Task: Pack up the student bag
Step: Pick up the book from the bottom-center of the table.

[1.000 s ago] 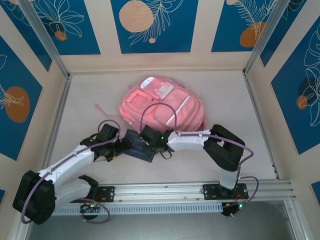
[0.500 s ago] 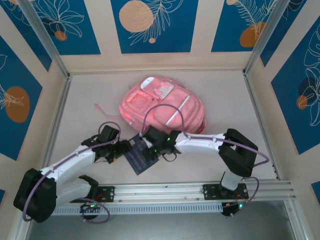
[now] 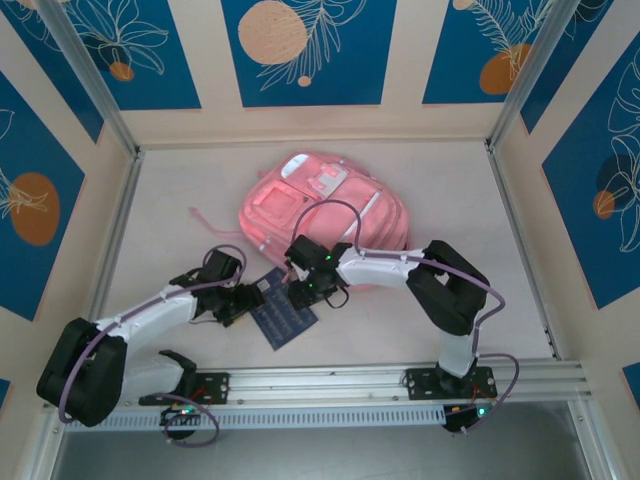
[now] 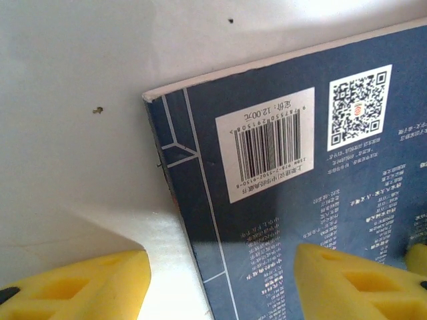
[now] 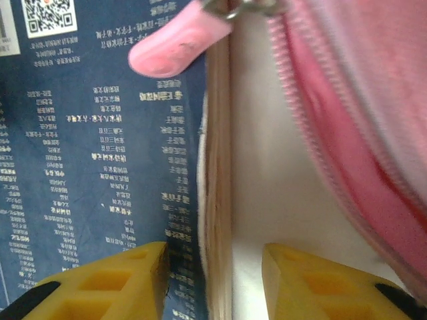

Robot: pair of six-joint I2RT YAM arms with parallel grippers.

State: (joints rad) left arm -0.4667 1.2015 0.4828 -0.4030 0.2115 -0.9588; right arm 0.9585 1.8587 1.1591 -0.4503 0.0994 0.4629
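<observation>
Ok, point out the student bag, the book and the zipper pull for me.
student bag (image 3: 330, 225): top view, middle of its front.
book (image 4: 267, 213): left wrist view, dark blue cover below the barcode.
zipper pull (image 5: 170, 50): right wrist view, its pink tab.

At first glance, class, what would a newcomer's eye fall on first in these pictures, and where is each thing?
The big pink student bag lies at the far middle of the table. Just in front of it lies a dark blue book, barcode and QR code up. The left gripper and right gripper both stand open astride its edges, a pink zip pull close by the right one.
</observation>
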